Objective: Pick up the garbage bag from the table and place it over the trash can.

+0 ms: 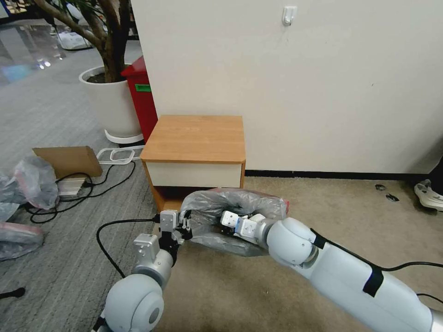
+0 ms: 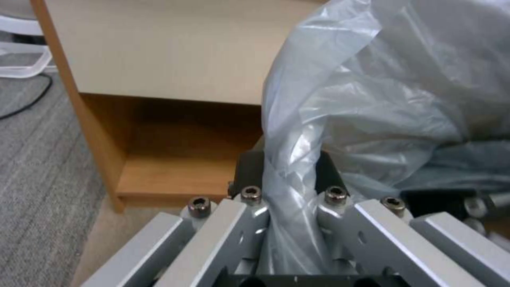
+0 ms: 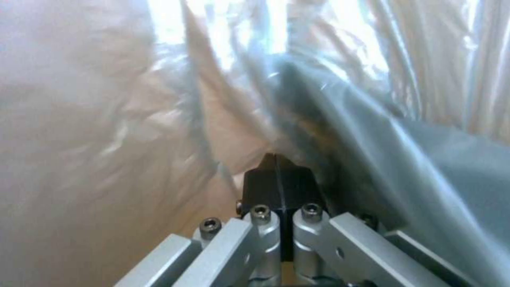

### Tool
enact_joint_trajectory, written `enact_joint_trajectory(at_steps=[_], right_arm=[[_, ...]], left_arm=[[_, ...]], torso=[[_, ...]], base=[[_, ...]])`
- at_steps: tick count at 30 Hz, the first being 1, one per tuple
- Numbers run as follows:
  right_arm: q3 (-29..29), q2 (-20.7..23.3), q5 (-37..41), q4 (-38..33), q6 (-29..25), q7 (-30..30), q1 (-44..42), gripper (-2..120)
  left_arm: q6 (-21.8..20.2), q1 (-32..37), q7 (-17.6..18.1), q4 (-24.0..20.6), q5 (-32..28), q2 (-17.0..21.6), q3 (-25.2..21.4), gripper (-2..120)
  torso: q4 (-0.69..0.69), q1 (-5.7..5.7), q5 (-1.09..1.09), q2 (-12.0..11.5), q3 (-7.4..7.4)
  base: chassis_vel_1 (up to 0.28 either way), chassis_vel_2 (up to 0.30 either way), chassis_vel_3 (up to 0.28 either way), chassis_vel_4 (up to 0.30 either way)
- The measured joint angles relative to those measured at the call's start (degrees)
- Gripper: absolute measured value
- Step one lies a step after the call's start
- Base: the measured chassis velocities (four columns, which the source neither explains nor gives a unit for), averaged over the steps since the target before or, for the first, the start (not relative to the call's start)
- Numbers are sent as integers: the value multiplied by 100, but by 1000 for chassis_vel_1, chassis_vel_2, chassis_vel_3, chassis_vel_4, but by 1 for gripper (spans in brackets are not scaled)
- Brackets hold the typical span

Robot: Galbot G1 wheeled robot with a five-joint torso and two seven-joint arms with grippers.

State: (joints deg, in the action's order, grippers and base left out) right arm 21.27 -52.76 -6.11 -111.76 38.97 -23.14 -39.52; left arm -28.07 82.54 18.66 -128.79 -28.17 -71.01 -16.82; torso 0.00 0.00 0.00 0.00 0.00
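Note:
The garbage bag, wrinkled translucent grey with a pink-red edge, hangs open low in front of the table, just before its lower shelf. My left gripper is shut on the bag's left edge. In the left wrist view the film runs up from between the dark pads. My right gripper reaches inside the bag's mouth. In its wrist view the black fingertips are pressed together at a fold of the film. The trash can is out of view.
A tall red bin and a big white planter stand left of the table against the wall. Cardboard, black cables and puffy plastic bundles lie on the grey carpet at left. A shoe lies far right.

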Motion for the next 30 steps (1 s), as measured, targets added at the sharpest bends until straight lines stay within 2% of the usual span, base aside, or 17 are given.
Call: enact_joint_trajectory(at_steps=[6,15,23,25,28,30], right_arm=[[-68,13,218,-144,-197,-64,-26,0],[-191,145,663,-647,-132,-45,-102,0],[-747,309,1217,-1070,-296,198,-448,0],[-1083,394,1414,-1322,-404,268,-694,0],[-1458,521,1678,-1584,-610,579,-1112,0],[-1852,569,1979,-1756,-1212,1413,-1765,0]], left_arm=[[1,-7,11,66,2,16,-39,6],[11,-37,20,195,-23,6,-24,6],[28,-49,39,322,-361,-7,-120,6],[99,-32,41,390,-698,-34,-161,6],[152,7,53,459,-1106,-76,-224,6],[162,144,94,489,-1528,-134,-318,6]], torso=[[0,0,1,0,0],[0,0,0,0,0],[1,0,0,0,0],[1,0,1,0,0],[0,0,0,0,0],[-1,0,0,0,-1]], base=[[0,0,0,0],[0,0,0,0],[0,0,0,0],[0,0,0,0],[0,0,0,0],[0,0,0,0]])
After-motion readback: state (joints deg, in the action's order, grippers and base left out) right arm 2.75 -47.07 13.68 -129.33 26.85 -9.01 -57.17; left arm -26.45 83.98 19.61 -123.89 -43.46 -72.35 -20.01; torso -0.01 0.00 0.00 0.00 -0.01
